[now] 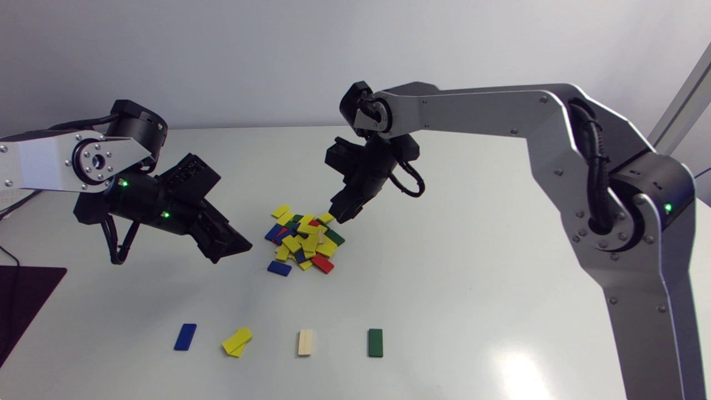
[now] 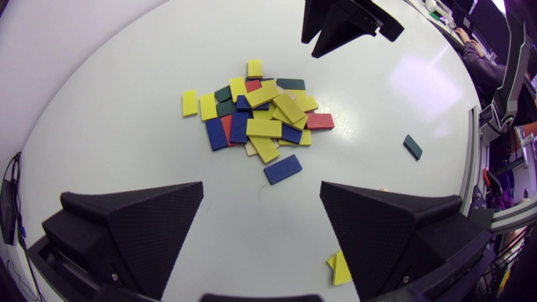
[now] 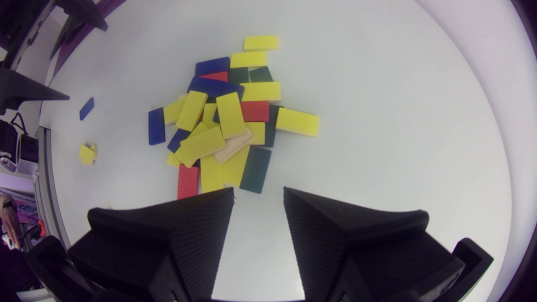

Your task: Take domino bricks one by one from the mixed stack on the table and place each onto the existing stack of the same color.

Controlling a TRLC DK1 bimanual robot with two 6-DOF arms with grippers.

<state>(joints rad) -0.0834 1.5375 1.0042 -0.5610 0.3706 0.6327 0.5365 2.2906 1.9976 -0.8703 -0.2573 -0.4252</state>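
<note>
Pale tabletop (image 1: 472, 278) fills most of the head view. Across it you have the right arm (image 1: 500, 111) stretched in from the right edge to the centre, and the left arm (image 1: 55, 161) at the left edge, mid-height. Your right gripper (image 1: 340, 214) hangs over the upper right rim of the mixed stack (image 1: 303, 241) at frame centre. Its own wrist view shows the fingers a little apart, with only bare table between them. Your left gripper (image 2: 261, 184) stands wide apart and empty, just left of the pile. Along the lower part of the frame lie the colour stacks, left to right: a blue brick (image 1: 185, 336), a yellow stack (image 1: 237, 341) of two skewed bricks, a cream brick (image 1: 305, 342) and a green brick (image 1: 375, 342).

You look to be at the pick step, early in the task, since most bricks lie unsorted. The next move calls for lowering the right fingers around one free brick without nudging its neighbours. The loose yellow brick (image 3: 298, 121) ahead of them seems the likely choice.

The right wrist view shows a wedged cream brick (image 3: 233, 147) in the pile that the head view hardly reveals, but it misses the cream and green targets. The left wrist view shows the right gripper's tips above the far side of the pile.
</note>
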